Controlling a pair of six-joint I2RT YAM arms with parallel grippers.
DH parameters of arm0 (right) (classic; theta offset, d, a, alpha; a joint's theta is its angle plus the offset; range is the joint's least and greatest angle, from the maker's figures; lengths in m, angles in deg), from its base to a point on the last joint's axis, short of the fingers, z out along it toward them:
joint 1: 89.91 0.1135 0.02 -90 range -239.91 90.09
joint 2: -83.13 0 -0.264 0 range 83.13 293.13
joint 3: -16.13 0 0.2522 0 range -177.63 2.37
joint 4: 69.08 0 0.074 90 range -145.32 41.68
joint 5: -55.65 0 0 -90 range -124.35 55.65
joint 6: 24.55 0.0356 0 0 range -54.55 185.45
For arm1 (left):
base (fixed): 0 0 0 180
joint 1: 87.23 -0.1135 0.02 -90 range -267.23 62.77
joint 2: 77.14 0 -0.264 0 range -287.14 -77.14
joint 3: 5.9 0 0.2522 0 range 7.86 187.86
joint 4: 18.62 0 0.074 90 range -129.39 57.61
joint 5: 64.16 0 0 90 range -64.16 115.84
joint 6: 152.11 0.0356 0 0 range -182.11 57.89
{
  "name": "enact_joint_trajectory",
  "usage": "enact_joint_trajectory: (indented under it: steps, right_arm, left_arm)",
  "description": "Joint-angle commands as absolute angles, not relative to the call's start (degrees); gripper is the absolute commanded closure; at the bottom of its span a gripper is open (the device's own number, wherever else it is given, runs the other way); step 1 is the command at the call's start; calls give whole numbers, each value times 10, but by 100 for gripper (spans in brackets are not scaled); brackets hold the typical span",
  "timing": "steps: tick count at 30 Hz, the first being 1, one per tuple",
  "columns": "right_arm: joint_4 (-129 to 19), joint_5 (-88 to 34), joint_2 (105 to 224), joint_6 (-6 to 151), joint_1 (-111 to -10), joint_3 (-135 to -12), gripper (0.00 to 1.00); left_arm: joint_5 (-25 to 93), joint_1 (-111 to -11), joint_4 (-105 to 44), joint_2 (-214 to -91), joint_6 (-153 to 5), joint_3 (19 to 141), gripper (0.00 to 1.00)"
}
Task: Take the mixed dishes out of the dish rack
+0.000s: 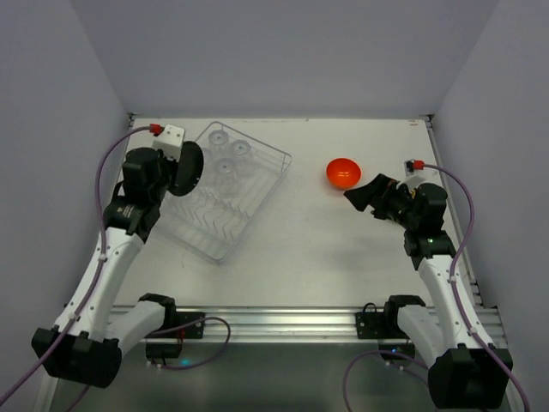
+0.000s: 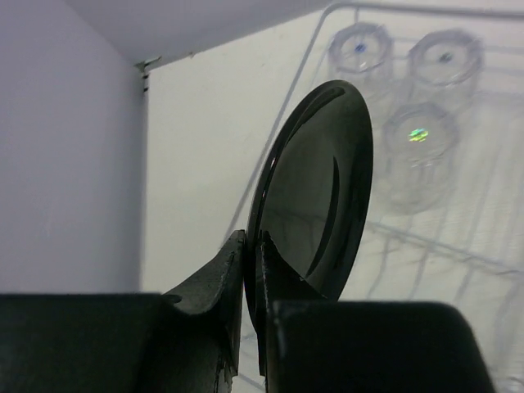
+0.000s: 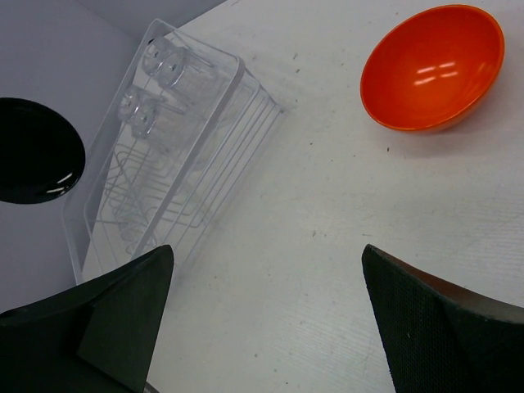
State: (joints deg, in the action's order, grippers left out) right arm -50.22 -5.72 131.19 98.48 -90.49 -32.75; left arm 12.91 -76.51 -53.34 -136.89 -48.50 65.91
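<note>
The dish rack (image 1: pixel 256 209) lies at the left of the table, angled. My left gripper (image 1: pixel 176 172) is shut on the rim of the black round plate (image 1: pixel 190 165), holding it upright above the rack's left side. In the left wrist view the fingers (image 2: pixel 225 270) pinch the plate (image 2: pixel 315 196) at its lower edge. Four clear tumblers (image 1: pixel 226 166) stand upside down at the rack's far end, three also seen in the left wrist view (image 2: pixel 417 147). The orange bowl (image 1: pixel 342 172) sits on the table right of centre. My right gripper (image 1: pixel 360 196) hovers open just beside it, empty; the bowl (image 3: pixel 432 65) lies ahead of it.
The right wrist view shows the rack (image 3: pixel 176 205) to the far left, with the plate (image 3: pixel 37 151) dark above its edge. Grey walls close in on the left, back and right. Bare white table (image 1: pixel 326 240) stretches between rack and bowl.
</note>
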Motion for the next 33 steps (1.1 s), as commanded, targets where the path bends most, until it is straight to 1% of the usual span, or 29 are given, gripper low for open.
enact_joint_trajectory:
  steps: [1, 7, 10, 12, 14, 20, 23, 24, 27, 29, 33]
  right_arm:
    - [-534, -33, 1308, 998, -904, -318, 1]
    - [-547, -23, 1331, 1013, -904, -316, 2]
    - [-565, 3, 1333, 1024, -904, -310, 2]
    - [-566, 13, 1334, 1024, -904, -312, 2]
    - [-560, 34, 1341, 1024, -904, -320, 2]
    - [-537, 79, 1339, 1044, -862, -341, 2]
    - [-519, 36, 1319, 1059, -804, -350, 2]
    - [-510, 4, 1312, 1060, -766, -358, 2]
    - [-493, -52, 1317, 1065, -690, -377, 3]
    - [-492, -80, 1328, 1067, -638, -384, 4]
    - [-478, -130, 1387, 1046, -564, -438, 6]
  left_arm:
    - [246, -762, -543, -1288, -607, 683, 100]
    - [368, -762, -532, -1198, -723, 613, 100]
    - [383, -762, -536, -1173, -785, 563, 100]
    - [404, -762, -541, -1169, -799, 545, 100]
    - [445, -762, -535, -1166, -816, 517, 100]
    - [571, -762, -443, -1150, -885, 419, 100]
    - [619, -762, -408, -1141, -897, 390, 100]
    - [628, -762, -385, -1132, -912, 369, 100]
    - [674, -762, -383, -1109, -913, 355, 100]
    - [674, -762, -382, -1090, -913, 349, 100]
    - [662, -755, -387, -1086, -912, 348, 100]
